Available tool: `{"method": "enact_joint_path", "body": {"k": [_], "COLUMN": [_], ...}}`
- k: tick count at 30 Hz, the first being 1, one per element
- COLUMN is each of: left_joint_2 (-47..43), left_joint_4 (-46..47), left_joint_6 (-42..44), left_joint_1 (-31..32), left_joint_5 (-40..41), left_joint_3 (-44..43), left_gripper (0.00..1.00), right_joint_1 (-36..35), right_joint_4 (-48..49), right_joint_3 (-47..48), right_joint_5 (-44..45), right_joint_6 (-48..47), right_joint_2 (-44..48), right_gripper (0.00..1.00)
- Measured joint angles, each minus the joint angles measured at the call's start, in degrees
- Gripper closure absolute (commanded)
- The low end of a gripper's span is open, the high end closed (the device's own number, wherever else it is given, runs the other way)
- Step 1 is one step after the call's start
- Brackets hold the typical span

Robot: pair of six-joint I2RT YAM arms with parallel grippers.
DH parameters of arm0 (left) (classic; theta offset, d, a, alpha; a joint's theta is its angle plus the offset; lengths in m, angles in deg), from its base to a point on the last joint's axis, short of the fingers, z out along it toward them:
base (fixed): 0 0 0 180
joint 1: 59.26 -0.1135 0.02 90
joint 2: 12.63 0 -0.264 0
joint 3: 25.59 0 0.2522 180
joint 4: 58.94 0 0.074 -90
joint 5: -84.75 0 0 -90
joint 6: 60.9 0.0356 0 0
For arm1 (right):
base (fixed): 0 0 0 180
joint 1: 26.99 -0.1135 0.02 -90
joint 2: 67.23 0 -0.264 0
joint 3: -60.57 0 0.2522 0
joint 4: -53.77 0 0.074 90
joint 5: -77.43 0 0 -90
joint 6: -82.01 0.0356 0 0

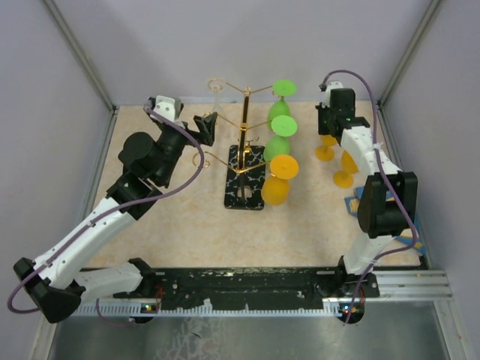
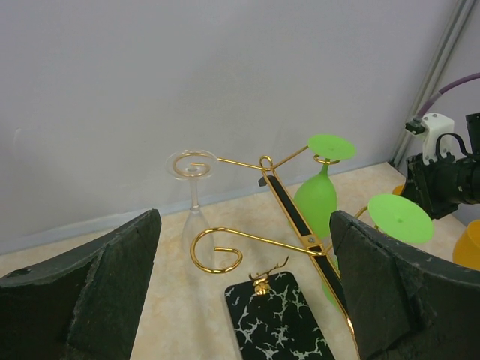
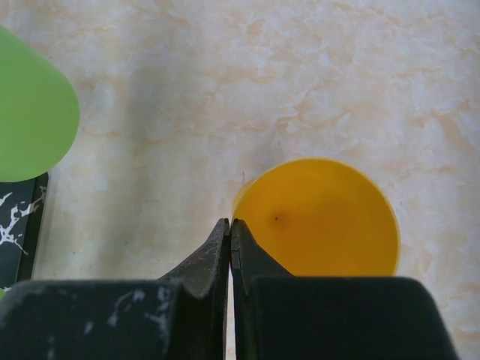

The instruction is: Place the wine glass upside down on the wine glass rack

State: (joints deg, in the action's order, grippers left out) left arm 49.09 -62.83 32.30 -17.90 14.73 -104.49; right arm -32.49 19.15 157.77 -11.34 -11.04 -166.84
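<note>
Top external view: beige marbled table point(image 1: 187, 225), walled on three sides. Left arm point(image 1: 97, 225) reaches diagonally up toward centre. Right arm point(image 1: 375, 172) is folded along the right side.

Wine glass rack point(image 1: 244, 127) stands mid-table, with a gold pole on a black white-veined base point(image 1: 244, 191).

Green glasses point(image 1: 281, 125) hang on its right-hand arms, feet uppermost. One orange glass point(image 1: 283, 166) hangs below them, nearer the base. More orange glasses point(image 1: 343, 178) sit on the table to the right, under and beside the right wrist.

Clear wine glass point(image 2: 193, 206) is on the rack's far-left arm. Its foot is caught in the gold curl, with stem and bowl hanging beneath, so it is upside down.

Left gripper point(image 1: 208, 127) is just left of the pole at arm height. Left wrist view shows its jaws spread wide with nothing between them. It is apart from the clear glass, which shows through the gap.

Right gripper point(image 3: 231, 229) points down at a slant. Its jaws are pressed together. The tips are at the near-left edge of one orange round face point(image 3: 322, 217). Contact or grip cannot be told.
</note>
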Motion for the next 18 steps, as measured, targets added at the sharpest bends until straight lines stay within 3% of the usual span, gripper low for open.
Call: {"method": "enact_joint_path", "body": {"k": [5, 11, 18], "left_joint_2": [1.92, 7.30, 12.90], "left_joint_4": [-2.91, -10.16, -16.92], "left_joint_6": [-4.37, -17.38, -35.56], "left_joint_1": [-0.02, -2.56, -11.15], "left_joint_5": [1.53, 1.77, -8.04], "left_joint_3": [-3.08, -12.85, -25.03], "left_gripper": [0.01, 0.01, 0.01], "right_joint_1": [0.00, -0.09, -5.11], "right_joint_4": [-0.15, 1.18, 18.97], "right_joint_3": [0.33, 0.90, -4.70], "right_joint_5": [1.77, 6.51, 10.67], "right_joint_6": [-0.07, -1.97, -7.15], "right_joint_2": [0.17, 5.60, 24.79], "right_gripper": [1.00, 1.00, 1.00]}}
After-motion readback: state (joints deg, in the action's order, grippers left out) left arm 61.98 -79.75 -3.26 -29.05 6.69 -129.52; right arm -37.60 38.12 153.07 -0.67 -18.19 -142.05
